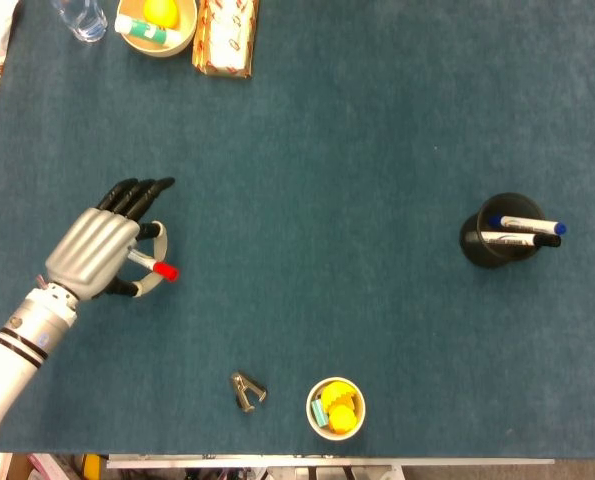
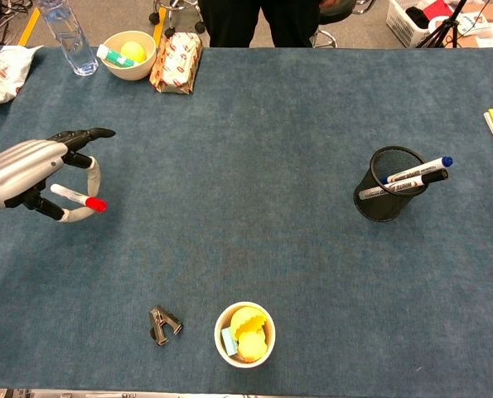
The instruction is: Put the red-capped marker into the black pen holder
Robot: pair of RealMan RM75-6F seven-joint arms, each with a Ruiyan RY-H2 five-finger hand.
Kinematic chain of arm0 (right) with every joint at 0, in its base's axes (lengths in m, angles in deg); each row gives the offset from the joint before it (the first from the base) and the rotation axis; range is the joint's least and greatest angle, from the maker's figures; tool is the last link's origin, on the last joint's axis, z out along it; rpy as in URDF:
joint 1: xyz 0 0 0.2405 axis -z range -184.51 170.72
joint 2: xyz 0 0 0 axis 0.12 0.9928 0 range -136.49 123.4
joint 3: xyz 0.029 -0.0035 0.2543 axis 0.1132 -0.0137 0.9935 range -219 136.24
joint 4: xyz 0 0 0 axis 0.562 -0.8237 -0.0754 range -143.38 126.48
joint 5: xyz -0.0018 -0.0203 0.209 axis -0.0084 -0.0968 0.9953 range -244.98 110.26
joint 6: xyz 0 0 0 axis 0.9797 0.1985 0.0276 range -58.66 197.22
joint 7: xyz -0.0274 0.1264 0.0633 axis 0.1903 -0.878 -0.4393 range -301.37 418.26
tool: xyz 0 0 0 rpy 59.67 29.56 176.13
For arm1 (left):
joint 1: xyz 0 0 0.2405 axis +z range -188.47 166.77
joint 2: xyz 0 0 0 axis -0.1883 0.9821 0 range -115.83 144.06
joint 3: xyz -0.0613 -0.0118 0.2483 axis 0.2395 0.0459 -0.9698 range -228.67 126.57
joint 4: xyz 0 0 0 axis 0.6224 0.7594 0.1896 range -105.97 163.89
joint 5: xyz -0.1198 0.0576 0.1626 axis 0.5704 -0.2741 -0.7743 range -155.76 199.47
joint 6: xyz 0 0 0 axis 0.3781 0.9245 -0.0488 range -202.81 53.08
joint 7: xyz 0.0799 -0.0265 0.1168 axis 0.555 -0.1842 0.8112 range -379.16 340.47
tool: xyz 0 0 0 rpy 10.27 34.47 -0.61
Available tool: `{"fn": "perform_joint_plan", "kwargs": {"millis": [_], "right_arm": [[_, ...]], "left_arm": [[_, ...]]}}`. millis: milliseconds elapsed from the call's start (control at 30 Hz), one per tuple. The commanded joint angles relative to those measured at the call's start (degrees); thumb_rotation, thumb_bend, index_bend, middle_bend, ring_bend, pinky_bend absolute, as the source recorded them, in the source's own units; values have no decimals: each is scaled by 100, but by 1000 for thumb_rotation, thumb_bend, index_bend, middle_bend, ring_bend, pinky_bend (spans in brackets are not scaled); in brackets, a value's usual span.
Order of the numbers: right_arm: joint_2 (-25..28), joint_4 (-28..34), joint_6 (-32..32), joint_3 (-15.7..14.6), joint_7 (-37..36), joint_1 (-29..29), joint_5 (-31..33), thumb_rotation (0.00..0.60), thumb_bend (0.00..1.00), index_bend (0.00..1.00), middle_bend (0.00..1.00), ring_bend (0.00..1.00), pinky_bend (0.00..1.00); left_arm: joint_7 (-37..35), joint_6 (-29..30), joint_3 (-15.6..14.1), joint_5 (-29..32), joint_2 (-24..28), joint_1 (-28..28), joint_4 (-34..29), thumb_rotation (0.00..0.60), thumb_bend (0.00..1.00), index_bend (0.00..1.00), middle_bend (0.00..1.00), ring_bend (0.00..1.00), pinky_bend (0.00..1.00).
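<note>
My left hand [image 1: 95, 250] [image 2: 26, 166] hovers above the left side of the table and holds the red-capped marker [image 1: 153, 266] [image 2: 79, 198], whose red cap sticks out to the right between the tips of the thumb and index finger. The black mesh pen holder [image 1: 495, 240] [image 2: 387, 184] stands far to the right, with a blue-capped and a black-capped marker leaning in it. My right hand appears in neither view.
A staple remover [image 1: 247, 391] [image 2: 164, 323] and a white cup of yellow items [image 1: 336, 408] [image 2: 244, 334] sit near the front edge. At the back left are a bowl [image 2: 128, 53], a snack packet [image 2: 176, 61] and a water bottle [image 2: 68, 36].
</note>
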Motion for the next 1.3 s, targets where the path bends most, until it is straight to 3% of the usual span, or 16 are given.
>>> {"fn": "perform_joint_plan", "kwargs": {"millis": [33, 200, 433, 733, 1300], "right_arm": [[-59, -33, 41, -4, -41, -31, -20, 600, 294, 397, 313, 313, 491], [-213, -120, 95, -9, -168, -114, -119, 600, 257, 392, 313, 313, 473], [-354, -209, 207, -44, -348, -218, -214, 600, 0, 203, 294, 235, 387], [-580, -335, 520, -162, -532, -355, -237, 600, 0, 73, 153, 114, 304], [-1543, -1221, 698, -135, -1751, -521, -214, 600, 0, 32, 138, 109, 296]], "left_arm": [[-270, -20, 119, 197, 185, 11, -254, 600, 268, 650, 10, 0, 44], [-669, -55, 295, 498, 440, 35, -559, 600, 268, 650, 13, 0, 44], [-1103, -84, 433, 679, 791, 75, -899, 600, 268, 650, 18, 0, 44], [-1271, -141, 542, 753, 1024, 75, -1146, 600, 268, 649, 18, 0, 44], [-1306, -169, 596, 748, 1118, 124, -1234, 600, 268, 649, 19, 0, 44]]}}
